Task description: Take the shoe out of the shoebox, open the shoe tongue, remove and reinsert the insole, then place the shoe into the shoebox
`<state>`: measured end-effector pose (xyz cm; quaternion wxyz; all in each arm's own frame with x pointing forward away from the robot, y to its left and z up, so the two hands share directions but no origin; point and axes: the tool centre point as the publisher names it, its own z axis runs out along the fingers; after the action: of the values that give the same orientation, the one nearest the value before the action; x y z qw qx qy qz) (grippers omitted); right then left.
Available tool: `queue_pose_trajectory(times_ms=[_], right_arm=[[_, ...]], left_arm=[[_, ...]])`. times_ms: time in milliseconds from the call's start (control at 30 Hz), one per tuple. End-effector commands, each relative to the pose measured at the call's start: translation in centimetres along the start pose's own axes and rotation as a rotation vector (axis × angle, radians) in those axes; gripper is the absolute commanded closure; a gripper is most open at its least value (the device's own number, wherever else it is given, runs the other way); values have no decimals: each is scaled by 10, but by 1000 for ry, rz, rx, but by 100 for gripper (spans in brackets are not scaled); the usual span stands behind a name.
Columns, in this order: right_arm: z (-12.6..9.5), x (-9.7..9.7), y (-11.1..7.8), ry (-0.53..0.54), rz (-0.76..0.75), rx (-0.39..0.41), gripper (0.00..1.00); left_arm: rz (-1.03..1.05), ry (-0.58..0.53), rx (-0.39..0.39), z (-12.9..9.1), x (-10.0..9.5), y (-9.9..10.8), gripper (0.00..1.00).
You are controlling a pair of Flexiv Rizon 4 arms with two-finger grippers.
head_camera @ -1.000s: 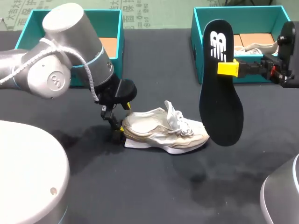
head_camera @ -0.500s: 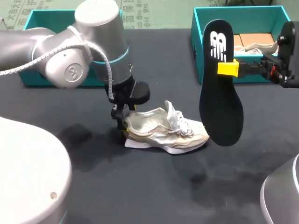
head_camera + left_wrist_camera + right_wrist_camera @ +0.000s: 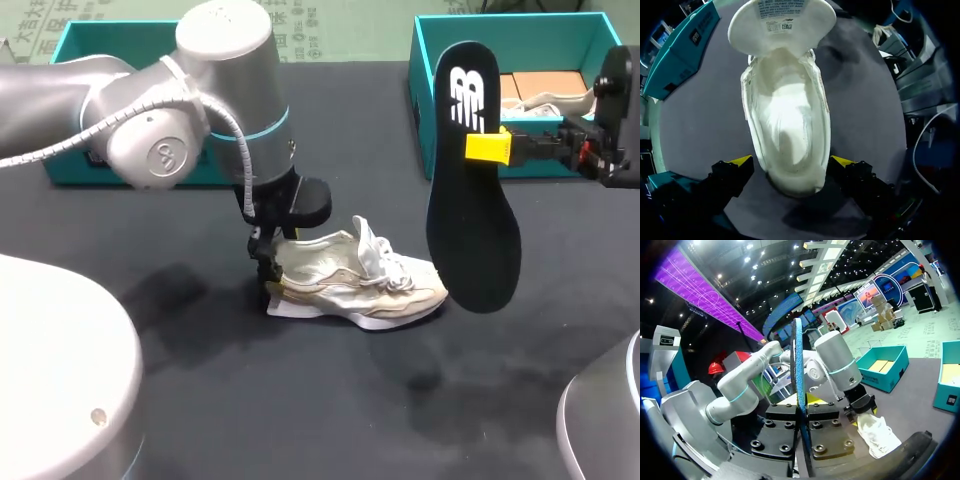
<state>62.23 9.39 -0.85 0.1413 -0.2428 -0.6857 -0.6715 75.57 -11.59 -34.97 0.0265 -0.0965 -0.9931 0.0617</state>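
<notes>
A white and beige shoe (image 3: 352,283) lies on the dark table, toe to the right, tongue (image 3: 782,22) folded open. My left gripper (image 3: 268,272) is down at its heel. In the left wrist view the heel of the shoe (image 3: 789,120) sits between the open gripper (image 3: 791,162), one yellow fingertip (image 3: 742,161) on either side of it. A black insole (image 3: 472,180) hangs upright above the table to the right of the shoe, my right gripper (image 3: 490,147) shut on its edge. In the right wrist view the insole (image 3: 799,385) shows edge-on, clamped in that gripper (image 3: 803,416).
A teal shoebox (image 3: 428,75) at the back right holds another pale shoe (image 3: 545,100). A second teal shoebox (image 3: 62,62) stands at the back left, behind my left arm (image 3: 170,120). Bare dark table lies in front of the shoe.
My left arm has swung right, bringing its open gripper from just left of the heel to around it. The right arm, insole and shoe have stayed put.
</notes>
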Motion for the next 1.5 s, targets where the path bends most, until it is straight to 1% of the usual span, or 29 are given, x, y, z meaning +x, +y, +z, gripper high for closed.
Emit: queue_pose_trajectory(times_ms=[33, 67, 200, 367, 467, 800, 1000, 1067, 1100, 1133, 1200, 1233, 1333, 1467, 1500], right_arm=[[-5, 9, -8, -21, 1, -11, 100], [-5, 9, -8, -21, 1, -11, 100], [-5, 9, -8, -21, 1, -11, 100], [-5, 9, -8, -21, 1, -11, 100], [-5, 9, -8, -21, 1, -11, 100], [-5, 9, -8, -21, 1, -11, 100], [-5, 9, -8, -21, 1, -11, 100], [-5, 9, -8, -21, 1, -11, 100], [-5, 9, -8, -21, 1, -11, 100], [-5, 9, -8, -21, 1, -11, 100], [-5, 9, -8, -21, 1, -11, 100], [-5, 9, -8, -21, 1, -11, 100], [-5, 9, -8, -21, 1, -11, 100], [-5, 9, -8, -21, 1, -11, 100], [-5, 9, -8, -21, 1, -11, 100]], left_arm=[[-1, 25, -3, -14, -10, -11, 0], [-1, 35, 3, -17, -13, -13, 0], [-25, 16, -17, -23, -23, -27, 0], [-27, -2, -37, -18, -33, -43, 0], [-43, 2, -13, -17, -39, -51, 0], [-45, 5, -12, -17, -41, -52, 0], [-38, -22, 27, -1, -46, -62, 0], [-41, -38, 20, 5, -49, -63, 0], [-40, -36, 23, 7, -50, -64, 7], [-40, -35, 22, 9, -52, -64, 9], [-44, -37, 21, 14, -55, -64, 20], [-43, -34, 23, 15, -56, -65, 21], [-41, -27, 24, 20, -58, -67, 29], [-24, -2, 13, 28, -58, -70, 33], [-25, 3, 14, 29, -57, -70, 37]])
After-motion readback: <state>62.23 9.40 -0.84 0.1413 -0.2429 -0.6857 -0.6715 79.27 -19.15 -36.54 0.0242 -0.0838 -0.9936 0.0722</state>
